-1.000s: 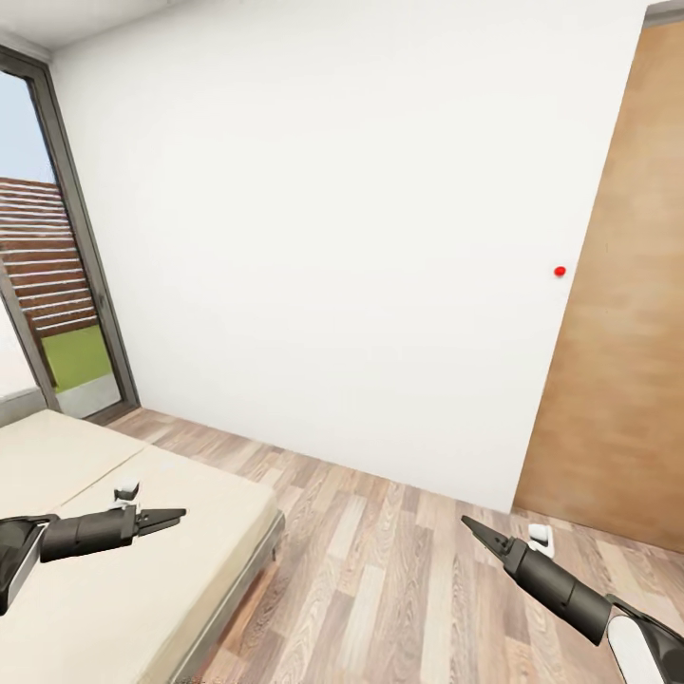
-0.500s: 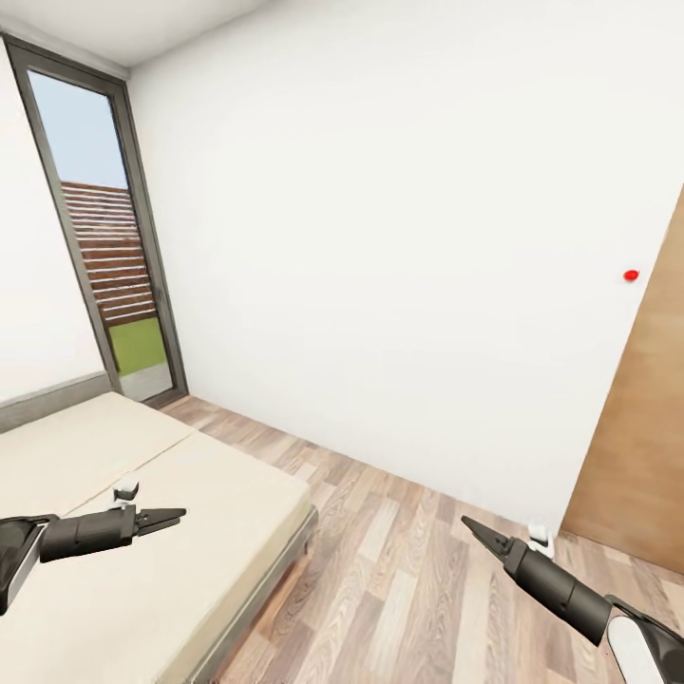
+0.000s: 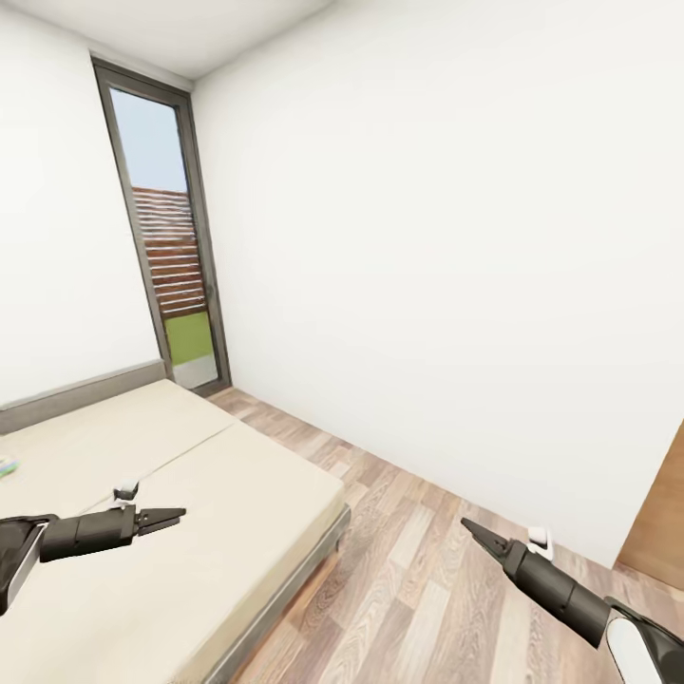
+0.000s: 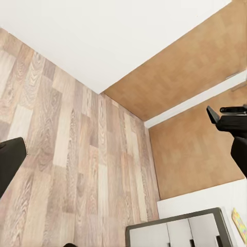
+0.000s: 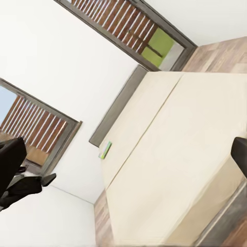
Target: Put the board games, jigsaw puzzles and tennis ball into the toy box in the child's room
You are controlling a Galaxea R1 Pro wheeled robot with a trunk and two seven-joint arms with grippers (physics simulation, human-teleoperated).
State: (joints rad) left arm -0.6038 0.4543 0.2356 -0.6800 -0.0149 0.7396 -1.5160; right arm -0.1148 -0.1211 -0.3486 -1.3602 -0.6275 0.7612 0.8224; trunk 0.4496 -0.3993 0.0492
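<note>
The bed (image 3: 190, 532) with its cream mattress fills the lower left of the head view. One board game (image 3: 6, 465) peeks in at that view's left edge, lying on the mattress. The right wrist view shows it as a flat green-and-blue box (image 5: 105, 150) near the headboard. My left gripper (image 3: 179, 516) hovers over the bed, open and holding nothing. My right gripper (image 3: 467, 522) hangs over the wood floor, also open and holding nothing. A corner of the table (image 4: 175, 230) with white drawers appears in the left wrist view, with a yellow-pink sliver (image 4: 240, 224) on it that I cannot identify.
A tall glass door (image 3: 171, 256) stands in the far corner beyond the bed. A white wall (image 3: 446, 285) runs along the right, with the brown wooden door (image 3: 660, 532) at its end. Wood-plank floor (image 3: 418, 579) lies between bed and wall.
The whole head view has swung left. The brown door has slid to the right edge, and the glass door and more of the bed have come in. Both arms keep their pose.
</note>
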